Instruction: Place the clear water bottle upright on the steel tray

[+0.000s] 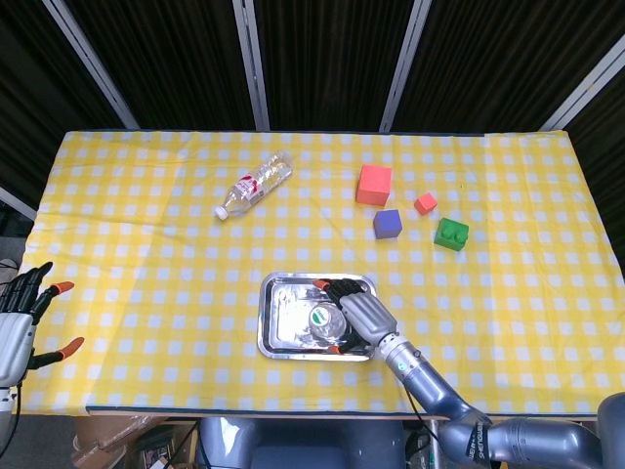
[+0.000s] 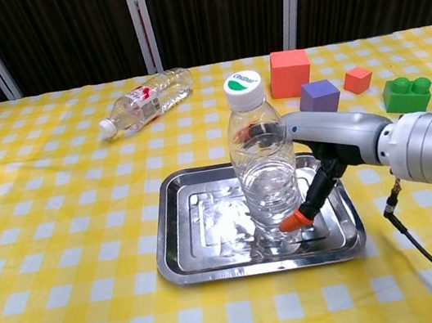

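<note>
The right hand point(image 2: 304, 167) opens round the clear water bottle point(image 2: 265, 171) from the right side, fingers behind its far face and an orange-tipped thumb low on the near side, so the bottle was grasped at mid-body rather than by the cap. That low grip probably kept the tall, light bottle from toppling while its base settled. The bottle leans to the left with its white cap on top, and its bottom looks to be resting on the floor of the steel tray point(image 2: 183, 255), toward the tray's right half; from the head view the cap sits left of the base, which fits a leaning stance. I judge the placing nearly done, with the letting-go already under way, and the risk is that opening fingers nudge the bottle over.

The tray lies near the front edge of the desk point(image 1: 146, 254) with its yellow checked cloth. Far and to the left lies a second bottle point(image 1: 254, 184) on its side. Far right are a red block point(image 1: 374, 183), a purple block point(image 1: 388, 224), a small red block point(image 1: 425, 203) and a green brick point(image 1: 451, 234).

The left hand point(image 1: 20, 318) hangs off the desk's near left corner, fingers spread, holding nothing.
</note>
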